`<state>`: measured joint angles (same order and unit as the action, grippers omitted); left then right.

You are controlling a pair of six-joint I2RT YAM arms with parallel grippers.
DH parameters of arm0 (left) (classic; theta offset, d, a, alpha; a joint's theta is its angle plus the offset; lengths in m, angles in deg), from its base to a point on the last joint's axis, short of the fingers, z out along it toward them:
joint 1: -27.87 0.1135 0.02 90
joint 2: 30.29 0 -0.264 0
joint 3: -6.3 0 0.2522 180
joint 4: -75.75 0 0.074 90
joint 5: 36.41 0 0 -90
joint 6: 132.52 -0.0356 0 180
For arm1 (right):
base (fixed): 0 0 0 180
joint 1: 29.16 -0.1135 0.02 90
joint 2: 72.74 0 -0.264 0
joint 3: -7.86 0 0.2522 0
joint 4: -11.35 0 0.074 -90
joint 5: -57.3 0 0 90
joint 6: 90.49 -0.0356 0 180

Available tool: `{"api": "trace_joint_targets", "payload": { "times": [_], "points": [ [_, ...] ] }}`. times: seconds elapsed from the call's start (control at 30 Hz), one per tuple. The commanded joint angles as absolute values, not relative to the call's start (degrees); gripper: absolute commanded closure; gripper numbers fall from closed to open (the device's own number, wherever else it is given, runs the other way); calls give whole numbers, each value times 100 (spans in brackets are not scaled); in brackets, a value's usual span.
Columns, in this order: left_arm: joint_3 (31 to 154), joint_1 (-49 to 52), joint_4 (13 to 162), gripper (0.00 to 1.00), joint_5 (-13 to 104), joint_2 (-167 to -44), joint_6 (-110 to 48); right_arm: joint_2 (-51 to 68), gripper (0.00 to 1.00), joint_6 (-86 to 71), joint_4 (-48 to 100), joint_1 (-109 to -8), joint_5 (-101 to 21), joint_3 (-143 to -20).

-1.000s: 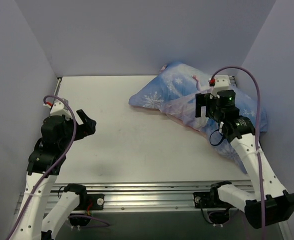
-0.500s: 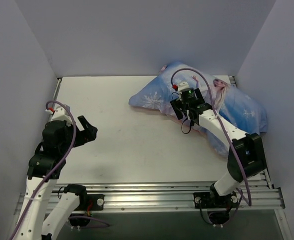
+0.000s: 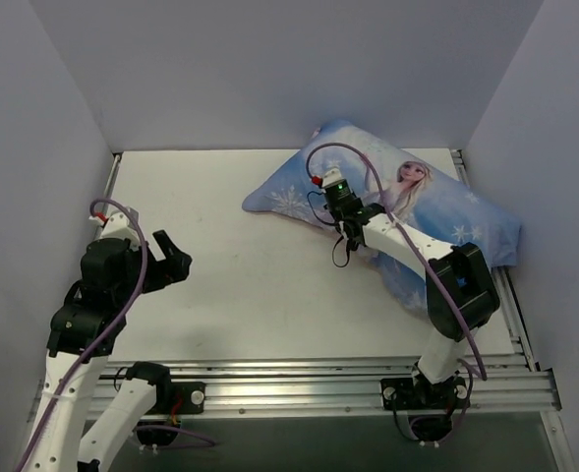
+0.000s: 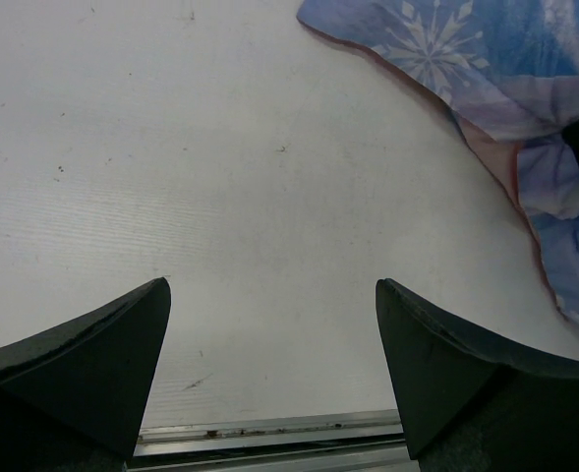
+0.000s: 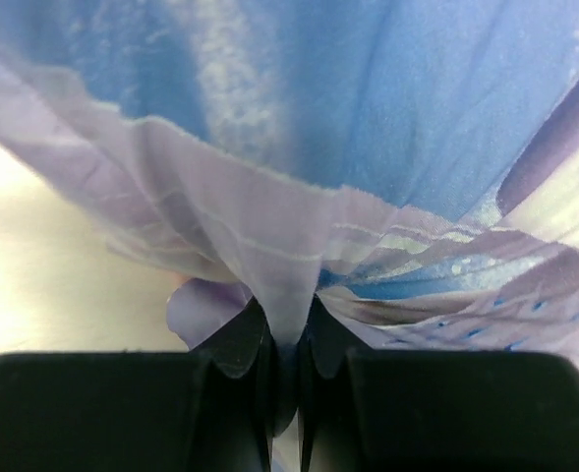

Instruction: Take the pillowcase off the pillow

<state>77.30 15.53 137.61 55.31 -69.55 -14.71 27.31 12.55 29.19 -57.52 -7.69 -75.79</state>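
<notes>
Scene: top view, 2 robot arms at near edge of a pale worktop, plain walls on 3 sides.
Pillowcase: blue, snowflakes + blonde princess print facing up. Lies at far right of worktop, close to right wall. Looks plump and filled.
Pillow: not visible in any view; no white cushion showing. Judged to be fully inside the case.
Right end effector: clamped tight on a bunched fold of the pillowcase at its near-left edge. Wrist view shows thin fabric squeezed betw. the 2 black fingers, pleats fanning up from the pinch.
Left end effector: fingers wide apart, nothing betw. them. Hangs over bare worktop at left, well apart from the pillowcase. A corner of the print shows top right in its wrist view.
Done so far: a hold on the fabric, nothing more. Judged v. early stage.
Left to do: nearly everything. Case must be drawn off the pillow, prob. w/ the other arm pinning or pulling the cushion, until the 2 lie apart.
Unclear: which edge is the open end. A pinkish line runs along the near-left hem, but can't tell if that is the opening.
</notes>
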Motion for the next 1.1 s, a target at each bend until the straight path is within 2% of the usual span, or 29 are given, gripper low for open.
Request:
{"api": "trace_joint_targets", "payload": {
  "times": [0.0,0.13,0.43,0.47,0.53,0.57,0.63,0.67,0.7,0.83,1.07],
  "points": [
    [8264,1522,13917,6,5754,-6869,-1598,2447,100,445,3320,-6606,-1503,-7797],
    [8571,1522,14154,6,5764,-6861,-1572,2464,100,-353,3758,-7738,-1259,-8165],
    [8932,1513,14269,6,5781,-6957,-1344,3070,100,-1174,4296,-8866,-757,-9124],
    [8993,1504,14277,6,5807,-6975,-1317,3097,96,-1191,4331,-8893,-765,-9220],
    [9152,1513,14286,6,5921,-6992,-1229,3115,81,-1156,4479,-8954,-792,-9318],
    [9213,1522,14278,6,5965,-6992,-1194,3097,62,-1113,4515,-9007,-679,-9379],
    [9494,1522,14321,6,6097,-7001,-1133,2984,43,-823,4577,-9305,-494,-9406],
    [9582,1522,14339,6,6158,-6992,-1106,2957,28,-727,4594,-9436,-380,-9406],
    [9722,1522,14330,6,6272,-6984,-1080,2913,22,-569,4621,-9647,-274,-9389],
    [9977,1522,14269,6,6623,-6949,-1123,2930,8,-209,4621,-10017,51,-9152],
    [10075,1522,14058,6,6889,-6948,-1203,3790,4,425,4753,-10123,1395,-8914]
  ]
}}
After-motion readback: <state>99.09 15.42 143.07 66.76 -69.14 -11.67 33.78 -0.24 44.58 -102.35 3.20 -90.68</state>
